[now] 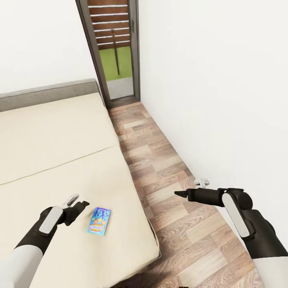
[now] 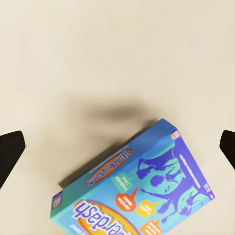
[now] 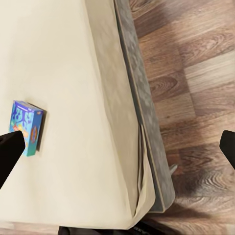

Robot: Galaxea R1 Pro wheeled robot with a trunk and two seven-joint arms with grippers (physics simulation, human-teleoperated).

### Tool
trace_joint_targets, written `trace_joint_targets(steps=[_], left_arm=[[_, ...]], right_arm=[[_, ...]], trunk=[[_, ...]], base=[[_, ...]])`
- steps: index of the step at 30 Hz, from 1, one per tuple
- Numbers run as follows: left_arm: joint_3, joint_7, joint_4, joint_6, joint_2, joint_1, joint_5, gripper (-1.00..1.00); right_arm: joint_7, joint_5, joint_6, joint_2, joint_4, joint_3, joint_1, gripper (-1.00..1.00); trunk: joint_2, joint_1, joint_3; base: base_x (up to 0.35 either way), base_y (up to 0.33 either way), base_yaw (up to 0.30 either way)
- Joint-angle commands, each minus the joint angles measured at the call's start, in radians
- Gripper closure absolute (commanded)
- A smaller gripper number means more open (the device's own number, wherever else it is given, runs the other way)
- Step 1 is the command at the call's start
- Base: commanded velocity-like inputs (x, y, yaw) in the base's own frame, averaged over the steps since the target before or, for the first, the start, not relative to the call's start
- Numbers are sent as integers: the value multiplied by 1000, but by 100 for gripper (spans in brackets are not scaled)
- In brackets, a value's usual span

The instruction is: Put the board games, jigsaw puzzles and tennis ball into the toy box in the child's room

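The left gripper (image 1: 78,204) hovers low over the bed (image 1: 52,160), its fingers spread apart and holding nothing. Just beside it, toward the bed's floor-side edge, a small blue-white board game (image 1: 99,221) lies flat on the cream mattress, untouched. In the left wrist view the same box (image 2: 134,188) sits between the two dark fingertips (image 2: 11,147) but below them, not yet gripped.

The right gripper (image 1: 181,193) hangs over the wood floor (image 1: 168,188), well apart from the bed. In the right wrist view its fingertips stand wide apart and empty, though the head view shows the tip too small to confirm this.

Beyond the bed's far end, a doorway (image 1: 116,52) opens onto slatted wood and green ground.

Judged status: this board game is still to be picked up and carried to the toy box. The one box seen on the mattress suggests the other bed game may already have been dealt with; that cannot be verified here.
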Motion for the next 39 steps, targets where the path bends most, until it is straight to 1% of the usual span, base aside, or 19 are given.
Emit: trace_joint_targets(steps=[1,8,16,39], left_arm=[[1,9,-2,4,0,0,10,-100],[-20,9,-1,2,0,-1,-4,-100],[-34,8,0,-2,0,-2,-9,-100],[-41,9,7,-4,0,-7,-17,-100]], right_arm=[[10,10,2,-1,0,0,-1,-100],[10,10,2,-1,-1,0,-1,-100],[10,10,2,-1,-2,-1,-1,-100],[10,10,2,-2,-4,-1,-1,-100]], trunk=[[-1,0,-2],[-1,0,-14],[-1,0,-27],[-1,0,-64]], base=[[0,0,0],[0,0,0],[0,0,0],[0,0,0]])
